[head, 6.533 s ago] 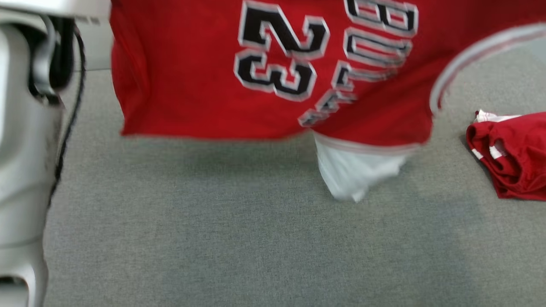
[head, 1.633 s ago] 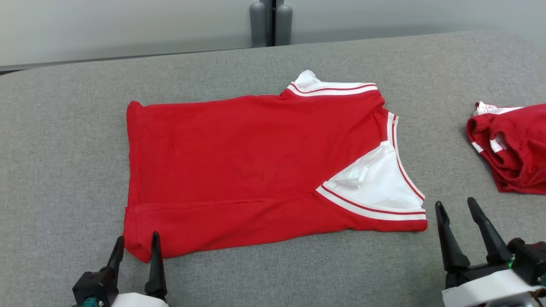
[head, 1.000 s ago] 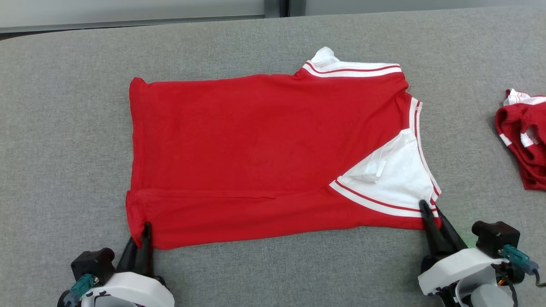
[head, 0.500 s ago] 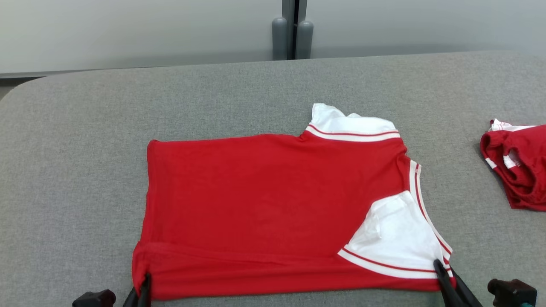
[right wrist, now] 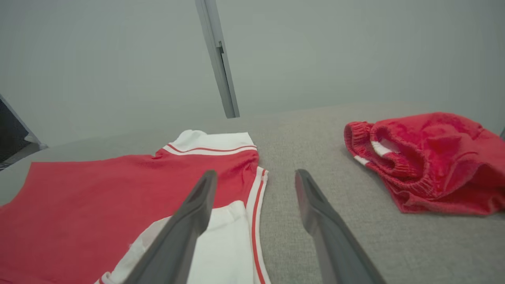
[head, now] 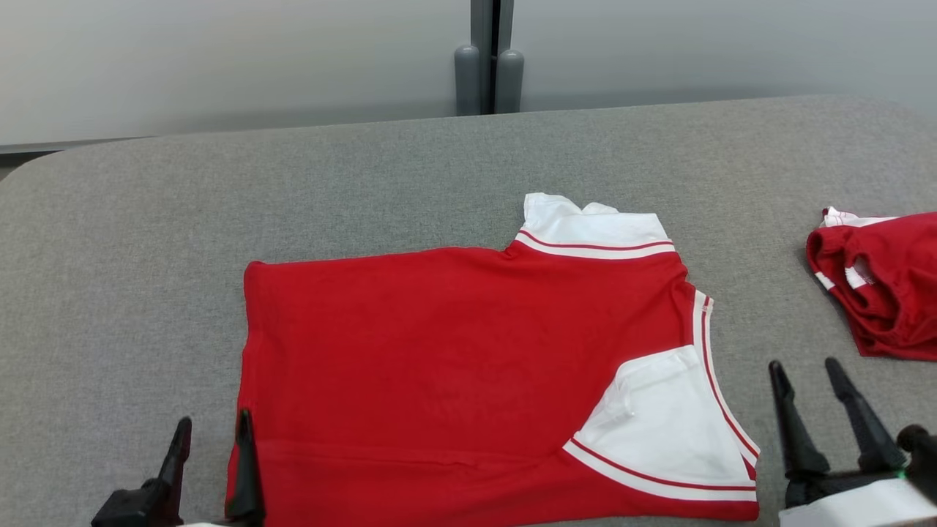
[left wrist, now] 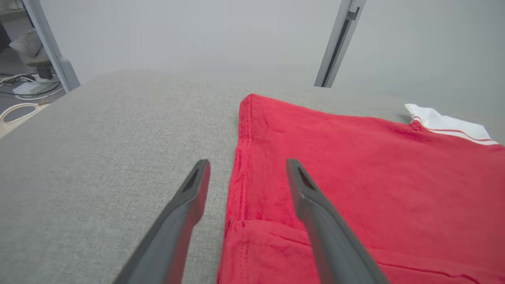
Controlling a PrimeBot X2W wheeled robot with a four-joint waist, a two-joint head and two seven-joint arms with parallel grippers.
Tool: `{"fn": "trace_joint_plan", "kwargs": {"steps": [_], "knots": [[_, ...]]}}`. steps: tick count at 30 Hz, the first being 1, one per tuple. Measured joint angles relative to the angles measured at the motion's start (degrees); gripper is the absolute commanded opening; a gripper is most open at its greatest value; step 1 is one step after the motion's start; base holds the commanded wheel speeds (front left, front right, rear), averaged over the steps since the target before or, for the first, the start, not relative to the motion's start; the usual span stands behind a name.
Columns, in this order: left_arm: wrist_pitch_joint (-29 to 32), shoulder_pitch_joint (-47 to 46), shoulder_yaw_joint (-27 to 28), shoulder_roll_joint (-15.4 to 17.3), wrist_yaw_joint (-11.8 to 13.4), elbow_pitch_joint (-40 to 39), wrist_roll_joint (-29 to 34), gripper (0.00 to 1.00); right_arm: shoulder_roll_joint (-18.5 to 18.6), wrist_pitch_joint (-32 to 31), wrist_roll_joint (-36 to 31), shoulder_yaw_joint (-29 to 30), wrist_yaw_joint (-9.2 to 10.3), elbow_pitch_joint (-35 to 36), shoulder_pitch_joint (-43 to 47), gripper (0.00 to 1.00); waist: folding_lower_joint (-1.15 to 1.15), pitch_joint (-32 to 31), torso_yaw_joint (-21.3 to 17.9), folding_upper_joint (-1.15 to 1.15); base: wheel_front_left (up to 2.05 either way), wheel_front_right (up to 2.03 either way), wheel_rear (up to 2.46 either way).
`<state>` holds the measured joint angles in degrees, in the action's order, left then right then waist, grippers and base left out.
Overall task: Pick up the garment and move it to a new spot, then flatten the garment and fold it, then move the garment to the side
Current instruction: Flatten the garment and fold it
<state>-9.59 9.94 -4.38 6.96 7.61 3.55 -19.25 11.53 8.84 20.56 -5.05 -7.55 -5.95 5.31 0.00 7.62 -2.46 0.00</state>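
The garment (head: 454,366) is a red jersey with white, red-striped sleeves, lying flat on the grey table with its near edge folded over. My left gripper (head: 214,424) stands open at the garment's near left corner, one finger over the red cloth (left wrist: 355,189) and one over bare table, holding nothing. My right gripper (head: 805,369) is open just right of the near white sleeve (head: 673,432), empty. In the right wrist view the sleeve (right wrist: 221,244) lies under the gripper's left finger.
A bunched red piece of clothing with white trim (head: 882,285) lies at the table's right side, also seen as a red heap (right wrist: 426,157) in the right wrist view. A grey wall with a vertical post (head: 487,58) runs behind the table's far edge.
Both grippers were shut on the garment's near corners half a second ago and have let go, standing open now. The garment lies closer to me on the table than before; the camera also shifted.
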Motion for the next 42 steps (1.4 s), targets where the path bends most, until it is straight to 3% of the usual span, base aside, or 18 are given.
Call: {"fn": "trace_joint_plan", "kwargs": {"steps": [7, 15, 21, 26, 33, 39, 40, 41, 42], "knots": [[0.42, -2.38, -1.72, 1.07, 1.47, -5.67, 3.55, 1.00, 0.62, -3.00, -1.68, 2.77, 0.01, 8.40, -1.01, 1.00, 0.00, -1.76, -0.43, 0.00, 0.00, 0.00, 0.00], [2.01, -2.15, -2.60, 1.12, 2.48, -7.46, 4.13, 1.00, 0.07, -4.50, -1.69, 3.88, 0.01, 10.51, -0.37, 1.00, 0.00, -1.57, -0.62, 0.00, 0.00, 0.00, 0.00], [4.39, -6.92, -4.07, 0.91, 1.49, -6.19, 3.66, 1.00, -0.16, -4.64, -1.62, 4.42, 0.01, 11.15, -0.49, 1.00, 0.00, 0.26, -0.19, 0.00, 0.00, 0.00, 0.00], [8.28, -17.64, -4.03, 0.85, -0.98, 0.05, 1.03, 1.00, -0.31, -4.33, -1.03, 3.98, 0.01, 12.25, -2.20, 1.00, 0.00, 3.65, -0.44, 0.00, 0.00, 0.00, 0.00], [10.94, -32.11, -0.98, 3.68, -5.12, 19.13, -3.25, 1.00, -0.23, -3.23, 0.15, 2.55, 0.01, 11.24, -4.86, 1.00, 0.00, 9.39, -2.04, 0.00, 0.00, 0.00, 0.00], [11.61, -38.24, 0.22, 4.82, -6.66, 31.17, -5.45, 1.00, -0.23, -1.77, 0.93, 2.41, 0.01, 9.18, -6.41, 1.00, 0.00, 12.32, -3.76, 0.00, 0.00, 0.00, 0.00], [11.69, -38.99, 0.26, 4.87, -7.10, 32.59, -5.64, 0.82, -0.16, -1.70, 1.18, 2.37, 0.01, 8.86, -6.66, 1.00, 0.00, 12.61, -3.94, 0.00, 0.00, 0.00, 0.00], [11.83, -39.78, 0.20, 4.89, -7.35, 33.67, -5.67, 0.38, -0.09, -1.60, 1.30, 2.37, 0.01, 8.47, -6.78, 1.00, 0.00, 12.83, -4.08, 0.00, 0.00, 0.00, 0.00], [11.52, -40.56, 0.14, 5.00, -7.55, 34.54, -5.66, 0.38, 0.10, -1.58, 1.38, 2.37, 0.01, 8.13, -6.94, 1.00, 0.00, 13.00, -4.17, 0.00, 0.00, 0.00, 0.00]]}}
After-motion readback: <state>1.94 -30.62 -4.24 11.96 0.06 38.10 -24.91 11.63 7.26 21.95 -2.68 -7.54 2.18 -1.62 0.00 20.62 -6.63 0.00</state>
